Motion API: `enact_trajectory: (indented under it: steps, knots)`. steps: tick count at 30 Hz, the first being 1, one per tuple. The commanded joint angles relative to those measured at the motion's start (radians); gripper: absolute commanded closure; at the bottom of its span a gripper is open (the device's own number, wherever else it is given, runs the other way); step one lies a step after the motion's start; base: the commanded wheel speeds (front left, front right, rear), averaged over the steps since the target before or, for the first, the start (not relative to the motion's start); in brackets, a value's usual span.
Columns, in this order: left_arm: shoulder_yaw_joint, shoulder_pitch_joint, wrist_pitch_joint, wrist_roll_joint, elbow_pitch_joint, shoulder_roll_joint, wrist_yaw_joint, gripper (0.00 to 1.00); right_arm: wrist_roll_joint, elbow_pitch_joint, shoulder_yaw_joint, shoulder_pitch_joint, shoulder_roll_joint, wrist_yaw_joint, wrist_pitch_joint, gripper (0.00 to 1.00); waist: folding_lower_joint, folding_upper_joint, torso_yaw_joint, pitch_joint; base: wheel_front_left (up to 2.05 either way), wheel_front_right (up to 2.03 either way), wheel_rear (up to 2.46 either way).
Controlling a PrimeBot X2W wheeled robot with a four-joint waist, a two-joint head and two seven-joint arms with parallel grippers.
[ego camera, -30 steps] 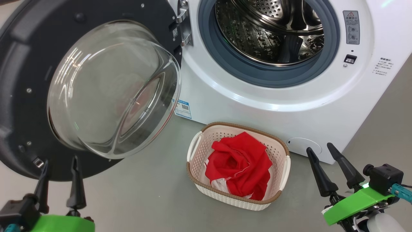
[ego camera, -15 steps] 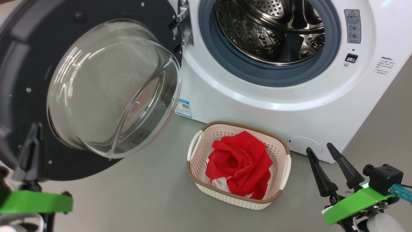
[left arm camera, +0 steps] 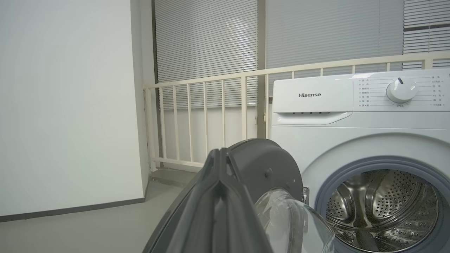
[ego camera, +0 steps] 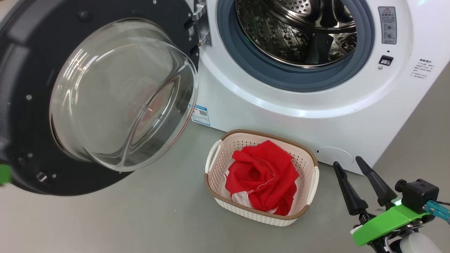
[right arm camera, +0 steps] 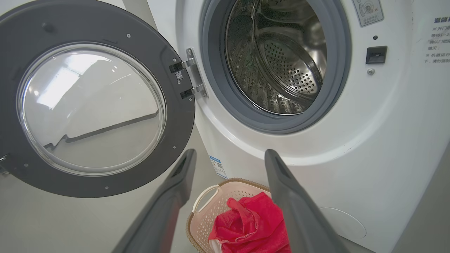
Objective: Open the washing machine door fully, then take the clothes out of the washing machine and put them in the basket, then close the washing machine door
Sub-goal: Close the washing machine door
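Compared with a second ago, my left gripper (left arm camera: 219, 158) has left the lower left of the head view, where its two fingers stood apart below the door (ego camera: 21, 70). All that shows of it there now is a sliver of its green bracket (ego camera: 4, 174) at the left edge. The head camera has also tipped slightly, so everything sits a little higher in that view.

In the left wrist view, my left gripper's fingers are pressed tightly together with nothing between them. The dark edge of the door rises just behind them; I cannot tell whether they touch it. My right gripper (ego camera: 347, 161) has not moved: it hangs at the lower right above the grey floor (ego camera: 140, 218), fingers spread wide and empty.

The door stands swung wide to the left of the washing machine (ego camera: 267, 116). The steel drum (ego camera: 299, 31) looks empty. The red clothes (ego camera: 262, 175) lie heaped in the cream basket (ego camera: 253, 214) on the floor in front of the machine.
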Motion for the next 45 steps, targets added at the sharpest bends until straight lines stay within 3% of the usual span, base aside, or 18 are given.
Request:
enact_trajectory:
  steps: [1, 7, 15, 30, 38, 45]
  knots:
    - [0.070, -0.066, 0.017, -0.031, 0.002, 0.065, -0.010, 1.00, 0.007, -0.021, 0.020, -0.010, -0.014, 0.002, -0.005, 0.00, 0.0000, 0.0000, 0.001, 0.001, 0.00, 0.00, 0.00]
    - [0.172, -0.149, 0.075, -0.204, 0.113, 0.079, -0.031, 1.00, 0.006, -0.021, 0.025, -0.013, -0.014, 0.002, -0.005, 0.00, 0.0000, 0.0000, 0.001, 0.009, 0.00, 0.00, 0.00]
    - [0.287, -0.309, 0.204, -0.498, 0.404, 0.080, -0.073, 1.00, 0.009, -0.018, 0.034, -0.028, -0.018, 0.002, -0.005, 0.00, 0.0000, 0.0000, -0.008, 0.030, 0.00, 0.00, 0.00]
    - [0.354, -0.477, 0.381, -0.673, 0.833, 0.135, -0.021, 1.00, 0.016, -0.010, 0.049, -0.058, -0.027, 0.002, -0.005, 0.00, 0.0000, 0.0000, -0.056, 0.077, 0.00, 0.00, 0.00]
    - [0.367, -0.489, 0.502, -0.737, 0.929, 0.149, -0.023, 1.00, 0.017, -0.008, 0.044, -0.055, -0.023, 0.002, -0.005, 0.00, 0.0000, 0.0000, -0.065, 0.076, 0.00, 0.00, 0.00]
    - [0.341, -0.467, 0.611, -0.762, 0.934, 0.139, -0.027, 1.00, 0.018, -0.004, 0.041, -0.058, -0.022, 0.002, -0.005, 0.00, 0.0000, 0.0000, -0.058, 0.067, 0.00, 0.00, 0.00]
